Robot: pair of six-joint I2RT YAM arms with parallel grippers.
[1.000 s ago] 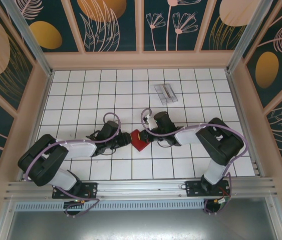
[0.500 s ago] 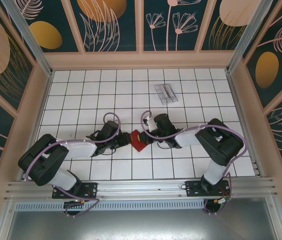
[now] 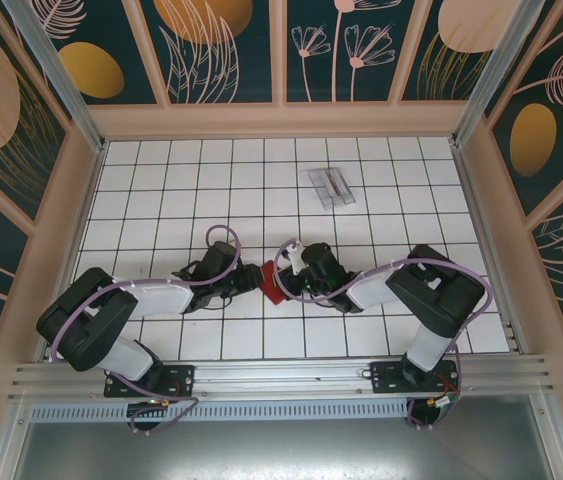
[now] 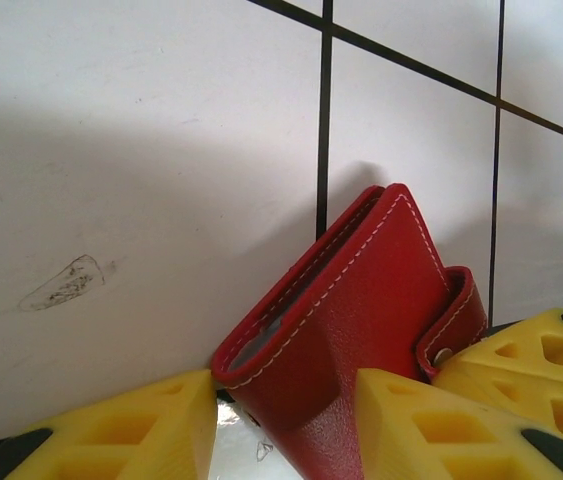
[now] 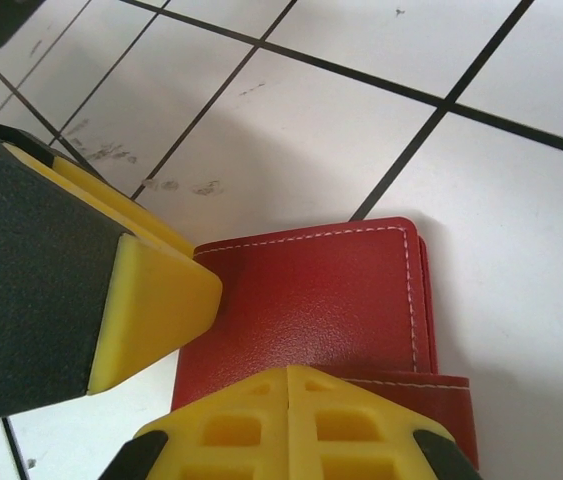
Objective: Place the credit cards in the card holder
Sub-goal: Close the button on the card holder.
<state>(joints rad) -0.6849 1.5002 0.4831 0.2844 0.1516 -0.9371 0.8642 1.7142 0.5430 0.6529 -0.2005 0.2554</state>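
Observation:
The red card holder (image 4: 361, 290) stands tilted on the white tiles, folded nearly closed, its tab (image 4: 456, 320) wrapped over one edge. My left gripper (image 4: 286, 400) has its yellow fingers on either side of the holder's lower part and is part open. My right gripper (image 5: 289, 385) is shut, its two tips pressed together on the red cover (image 5: 311, 290) near the tab. From above, both grippers meet at the holder (image 3: 270, 279) in the table's middle. The credit cards are hidden; a thin grey edge shows inside the fold.
A clear plastic case (image 3: 331, 186) lies on the tiles toward the back, right of centre. The left gripper's finger (image 5: 151, 295) crowds the holder's left side in the right wrist view. Pink frame walls (image 3: 91, 200) ring the tiled floor.
My right gripper has turned a little, over the card holder. Less of the red holder now shows from above. The left arm has stayed in place.

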